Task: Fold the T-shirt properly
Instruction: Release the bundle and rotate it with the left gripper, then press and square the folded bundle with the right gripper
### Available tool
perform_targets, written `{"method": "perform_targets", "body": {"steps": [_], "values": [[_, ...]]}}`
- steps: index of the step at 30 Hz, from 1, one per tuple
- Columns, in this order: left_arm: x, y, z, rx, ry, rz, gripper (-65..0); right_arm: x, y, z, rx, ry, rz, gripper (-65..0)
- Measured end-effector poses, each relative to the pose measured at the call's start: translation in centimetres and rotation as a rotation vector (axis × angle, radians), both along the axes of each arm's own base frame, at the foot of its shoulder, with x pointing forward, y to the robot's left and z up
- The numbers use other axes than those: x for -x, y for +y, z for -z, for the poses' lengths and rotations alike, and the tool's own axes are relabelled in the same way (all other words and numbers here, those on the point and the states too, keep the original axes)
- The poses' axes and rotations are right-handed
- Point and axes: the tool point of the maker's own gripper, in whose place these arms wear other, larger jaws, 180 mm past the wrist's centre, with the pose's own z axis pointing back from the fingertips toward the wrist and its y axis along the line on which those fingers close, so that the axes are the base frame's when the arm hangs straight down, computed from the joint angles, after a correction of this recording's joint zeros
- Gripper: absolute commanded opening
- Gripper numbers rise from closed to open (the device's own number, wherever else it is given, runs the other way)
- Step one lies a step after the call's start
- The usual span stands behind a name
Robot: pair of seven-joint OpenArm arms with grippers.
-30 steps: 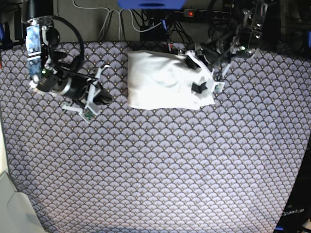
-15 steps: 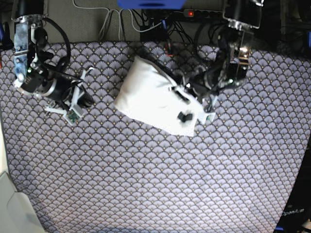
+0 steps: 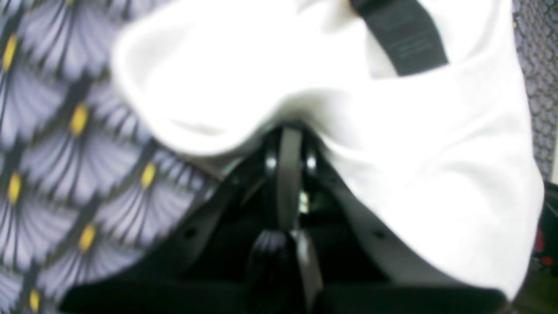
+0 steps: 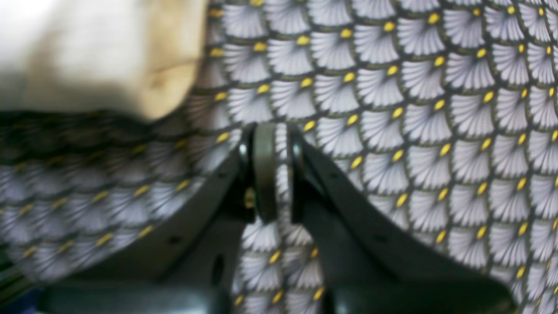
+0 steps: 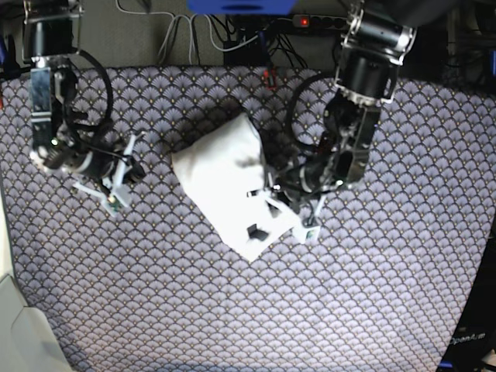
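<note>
A: The T-shirt (image 3: 436,174) fills the left wrist view, all white, from 12 o'clock round to 4 o'clock. There is one dark label (image 3: 401,35) near 1 o'clock. The left end effector (image 3: 290,148) is pinched tight on the shirt's edge.

B: And the right wrist view?

A: The right end effector (image 4: 274,144) has its jaws almost together, with just a thin gap. Only the patterned desk (image 4: 436,87) shows through the gap. It holds nothing. I see something pale and blurry at 10 o'clock, the edge of the T-shirt.

B: What about the base view?

A: One T-shirt (image 5: 221,174), in a small folded bundle, plain side up, lies tilted in the middle of the desk (image 5: 232,310). The left end effector (image 5: 291,209) grips it at the bundle's 4 o'clock corner. The right end effector (image 5: 124,174) is well apart, at 9 o'clock.

B: Is the job done?

A: Nearly, I think. The folds look made. What is left is setting it down straight and letting go. I count one shirt, two arms.
</note>
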Motion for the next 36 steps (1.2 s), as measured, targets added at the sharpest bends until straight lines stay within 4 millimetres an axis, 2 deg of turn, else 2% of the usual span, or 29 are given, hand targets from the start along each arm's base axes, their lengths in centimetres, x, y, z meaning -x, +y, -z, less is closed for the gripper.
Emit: {"method": "perform_targets", "body": {"steps": [3,5,9,12,15,18,22,25,27,29,31,33,36], "values": [[-0.6,-0.5,-0.1,-0.012,-0.031,0.006,-64.7,-0.9,2.3,0.4,-0.005,0.0,-0.042,-61.9],[-0.9,-0.8,-0.1,-0.021,-0.035,0.02,-64.7,-0.8,4.2,0.5,-0.038,-0.001,-0.065,-62.0],[-1.8,-0.9,-0.2,-0.02,-0.031,0.02,-64.7,0.9,6.8,1.6,-0.07,0.037,-0.099,-62.0],[-2.9,-0.7,-0.2,-0.022,-0.047,0.002,-64.7,3.2,7.7,2.1,-0.081,0.056,-0.115,-62.0],[-3.9,-0.4,-0.3,-0.029,-0.061,-0.012,-64.7,5.0,9.0,1.6,-0.083,0.048,-0.158,-62.0],[-4.4,-0.7,-0.4,-0.022,-0.089,-0.033,-64.7,5.6,10.0,0.3,-0.101,0.014,-0.187,-61.9],[-4.7,-0.8,-0.5,-0.026,-0.108,-0.045,-64.7,7.0,10.0,1.1,-0.095,0.049,-0.186,-62.0],[-4.8,-0.9,-0.9,-0.024,-0.112,-0.047,-64.7,7.3,9.6,1.3,-0.098,0.053,-0.178,-62.1],[-4.3,-0.8,-1.6,-0.04,-0.102,-0.029,-64.8,7.2,8.0,1.1,-0.072,0.045,-0.155,-62.1],[-3.5,0.1,-2.1,-0.057,-0.102,-0.006,-64.8,6.6,5.8,0.1,-0.037,0.006,-0.108,-62.1],[-2.8,2.0,-2.8,-0.09,-0.12,0.005,-64.8,5.8,4.4,-1.6,-0.007,-0.047,-0.076,-62.1],[-2.7,3.7,-4.1,-0.116,-0.152,-0.003,-64.8,5.0,4.4,-4.0,-0.016,-0.122,-0.069,-62.1],[-3.1,6.2,-7.2,-0.103,-0.23,-0.049,-64.8,4.2,5.5,-6.9,-0.03,-0.211,-0.092,-62.1]]}}
